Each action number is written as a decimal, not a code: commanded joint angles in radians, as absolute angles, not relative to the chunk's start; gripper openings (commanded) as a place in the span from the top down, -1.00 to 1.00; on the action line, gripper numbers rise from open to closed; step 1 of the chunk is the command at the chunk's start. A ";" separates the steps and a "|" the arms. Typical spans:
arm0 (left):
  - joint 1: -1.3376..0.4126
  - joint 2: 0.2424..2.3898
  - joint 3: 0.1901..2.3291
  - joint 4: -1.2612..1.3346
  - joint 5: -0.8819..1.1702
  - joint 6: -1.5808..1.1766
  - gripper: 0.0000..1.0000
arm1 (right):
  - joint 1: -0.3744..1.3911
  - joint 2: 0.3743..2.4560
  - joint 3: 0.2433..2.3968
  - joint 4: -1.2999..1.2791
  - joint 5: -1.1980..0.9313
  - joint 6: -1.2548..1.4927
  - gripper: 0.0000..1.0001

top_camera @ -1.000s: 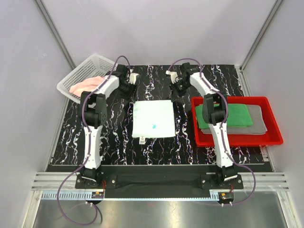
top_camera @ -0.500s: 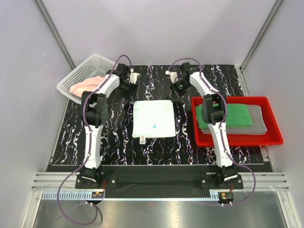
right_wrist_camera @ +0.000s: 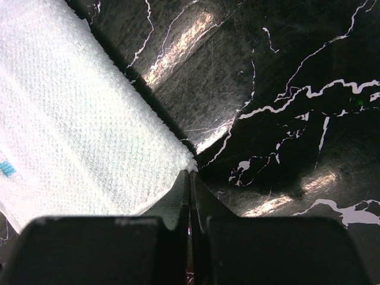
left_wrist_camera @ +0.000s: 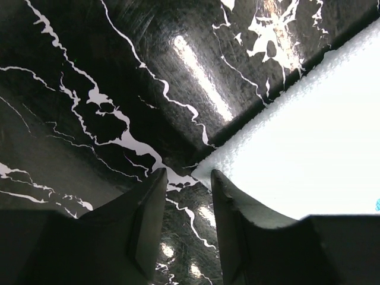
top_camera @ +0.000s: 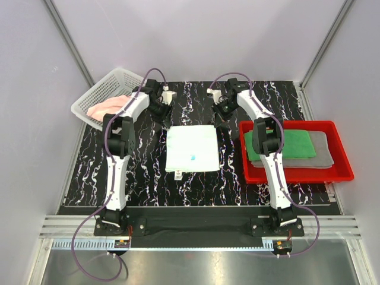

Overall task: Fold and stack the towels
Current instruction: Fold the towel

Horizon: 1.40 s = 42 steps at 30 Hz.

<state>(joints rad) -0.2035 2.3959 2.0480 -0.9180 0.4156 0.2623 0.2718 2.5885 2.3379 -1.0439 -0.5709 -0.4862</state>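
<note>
A pale mint-white towel (top_camera: 190,148) lies flat in the middle of the black marbled table. My left gripper (top_camera: 162,111) is at the towel's far left corner and stands open. In the left wrist view that gripper (left_wrist_camera: 187,173) has the tip of the towel corner between its fingers, against the right finger. My right gripper (top_camera: 221,116) is at the far right corner. In the right wrist view it (right_wrist_camera: 190,173) is shut, with the tip of the towel (right_wrist_camera: 77,119) corner pinched at its fingertips. A green towel (top_camera: 282,144) lies folded on a grey towel (top_camera: 323,151).
The green and grey towels rest in a red tray (top_camera: 297,177) at the right. A white mesh basket (top_camera: 113,80) at the far left holds a pink towel (top_camera: 107,107). Grey walls close in the table on three sides.
My right gripper has closed at the pale towel's far right corner. The left jaws have narrowed slightly. Neither arm has shifted much, and the towel lies as before.
</note>
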 commanded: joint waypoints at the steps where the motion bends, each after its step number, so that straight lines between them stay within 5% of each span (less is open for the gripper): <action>1: -0.216 2.436 2.076 -0.953 0.445 0.279 0.20 | 0.268 2.566 2.335 -1.026 -0.600 -0.502 1.00; 13: -0.247 2.442 2.074 -0.971 0.359 0.278 0.47 | 0.267 2.553 2.326 -1.023 -0.591 -0.517 1.00; 18: -0.252 2.444 2.072 -0.979 0.322 0.270 1.00 | 0.268 2.534 2.306 -1.002 -0.571 -0.514 1.00; 42: -0.262 2.108 1.956 -0.902 0.256 0.268 1.00 | 0.268 2.097 1.795 -0.457 -0.563 -0.566 1.00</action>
<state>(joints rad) -0.2546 2.2066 1.9770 -0.9249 0.2806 0.2550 0.2710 2.1857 1.8263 -0.5331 -0.5621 -0.5400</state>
